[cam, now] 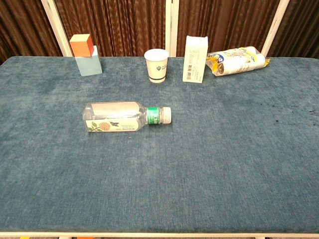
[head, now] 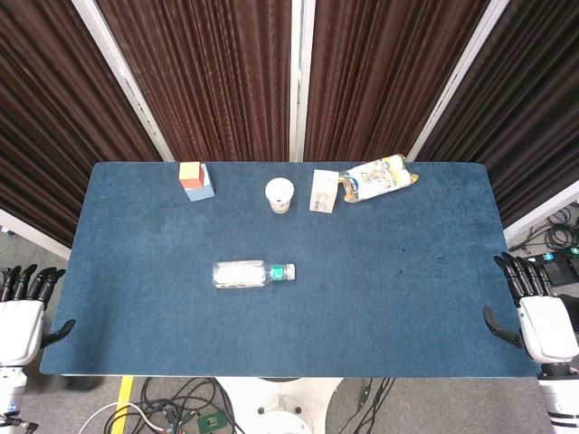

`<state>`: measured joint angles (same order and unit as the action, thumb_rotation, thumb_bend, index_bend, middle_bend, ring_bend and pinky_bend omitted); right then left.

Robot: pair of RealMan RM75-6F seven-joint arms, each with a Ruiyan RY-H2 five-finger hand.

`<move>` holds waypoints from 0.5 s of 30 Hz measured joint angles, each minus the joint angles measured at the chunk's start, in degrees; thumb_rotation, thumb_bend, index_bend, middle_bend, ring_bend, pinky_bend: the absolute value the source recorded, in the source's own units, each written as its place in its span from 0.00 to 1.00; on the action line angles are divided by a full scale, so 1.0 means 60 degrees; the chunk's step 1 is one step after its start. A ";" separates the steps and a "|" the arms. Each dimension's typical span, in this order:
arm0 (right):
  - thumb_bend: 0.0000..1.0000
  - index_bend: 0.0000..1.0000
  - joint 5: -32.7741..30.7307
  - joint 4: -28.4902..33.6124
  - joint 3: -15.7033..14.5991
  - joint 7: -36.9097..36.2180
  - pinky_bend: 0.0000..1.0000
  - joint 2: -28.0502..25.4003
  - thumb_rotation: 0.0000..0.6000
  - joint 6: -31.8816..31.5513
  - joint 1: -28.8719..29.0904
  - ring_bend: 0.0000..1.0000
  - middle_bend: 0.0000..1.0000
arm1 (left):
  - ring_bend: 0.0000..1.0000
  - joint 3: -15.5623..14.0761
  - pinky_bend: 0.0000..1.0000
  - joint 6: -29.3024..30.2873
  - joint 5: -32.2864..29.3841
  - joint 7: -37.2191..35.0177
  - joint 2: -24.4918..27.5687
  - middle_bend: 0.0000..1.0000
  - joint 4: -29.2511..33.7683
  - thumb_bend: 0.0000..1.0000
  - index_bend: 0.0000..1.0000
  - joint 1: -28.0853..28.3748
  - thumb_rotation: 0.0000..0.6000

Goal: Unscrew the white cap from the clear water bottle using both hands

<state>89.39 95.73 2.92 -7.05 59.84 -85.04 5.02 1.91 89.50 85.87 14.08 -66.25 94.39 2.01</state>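
Note:
The clear water bottle (head: 244, 274) (cam: 117, 117) lies on its side a little left of the table's middle. Its white cap (head: 290, 270) (cam: 167, 114) points to the right, with a green band just behind it. My left hand (head: 23, 309) hangs off the table's left edge near the front, fingers apart and holding nothing. My right hand (head: 532, 307) hangs off the right edge, fingers spread and empty too. Both hands are far from the bottle. The chest view shows neither hand.
Along the far edge of the blue table (head: 407, 298) stand an orange and blue block (head: 194, 180) (cam: 85, 55), a white paper cup (head: 280, 195) (cam: 156, 65), a white carton (head: 323, 191) (cam: 195, 59) and a crumpled snack bag (head: 380, 176) (cam: 237, 60).

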 measured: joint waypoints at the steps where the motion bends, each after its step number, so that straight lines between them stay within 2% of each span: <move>1: 0.34 0.00 0.0003 -0.0005 -0.0008 -0.0005 0.00 0.0005 1.00 0.0027 0.0011 0.00 0.05 | 0.07 -0.0017 0.07 -0.0011 -0.0007 0.0003 0.0009 0.16 0.0007 0.15 0.18 -0.0012 1.00; 10: 0.34 0.00 0.0069 -0.0055 -0.0031 -0.0090 0.00 -0.0030 1.00 -0.0036 0.0007 0.00 0.05 | 0.07 -0.0055 0.07 -0.0077 -0.0015 0.0071 0.0060 0.16 0.0104 0.15 0.18 -0.0030 1.00; 15: 0.34 0.00 0.0089 -0.0048 0.0101 0.0076 0.00 -0.0174 1.00 -0.0083 0.0084 0.00 0.05 | 0.07 0.0038 0.07 -0.0483 0.0367 0.0420 0.0194 0.16 0.0138 0.15 0.18 0.0460 1.00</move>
<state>89.92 95.44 3.53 -6.59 58.80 -85.54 5.53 2.13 86.60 88.08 16.60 -65.08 95.22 4.77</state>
